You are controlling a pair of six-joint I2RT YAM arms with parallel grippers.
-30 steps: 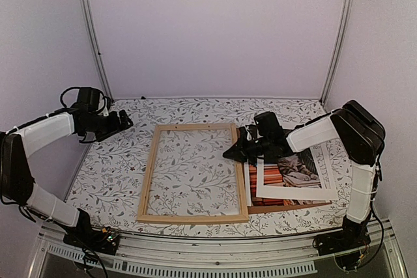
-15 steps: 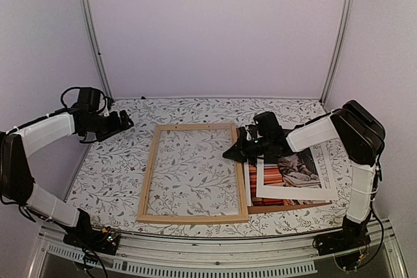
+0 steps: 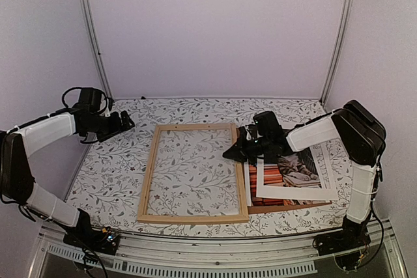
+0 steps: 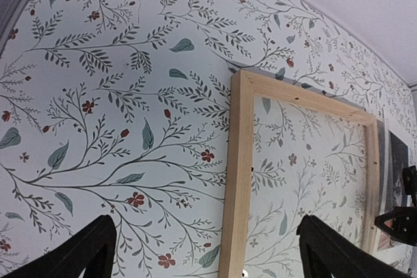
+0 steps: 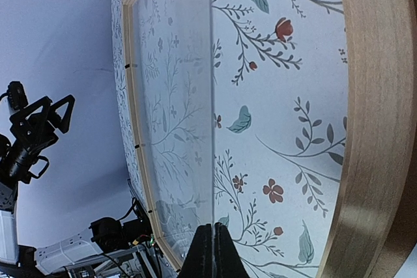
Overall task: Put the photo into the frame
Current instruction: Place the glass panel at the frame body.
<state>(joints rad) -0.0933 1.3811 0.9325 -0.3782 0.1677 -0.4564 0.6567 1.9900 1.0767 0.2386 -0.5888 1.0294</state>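
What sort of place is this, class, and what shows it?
Probably a robot lab work cell: a left arm and a right arm bolted at the near edge, plain walls with aluminium posts around, and a staged job on a floral cloth, a wooden frame and a cat photo.

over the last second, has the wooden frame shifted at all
No. In the top view the frame keeps the same place on the floral table, its right side still beside the photo.

Bright even light, soft shadows, wrist views distorted
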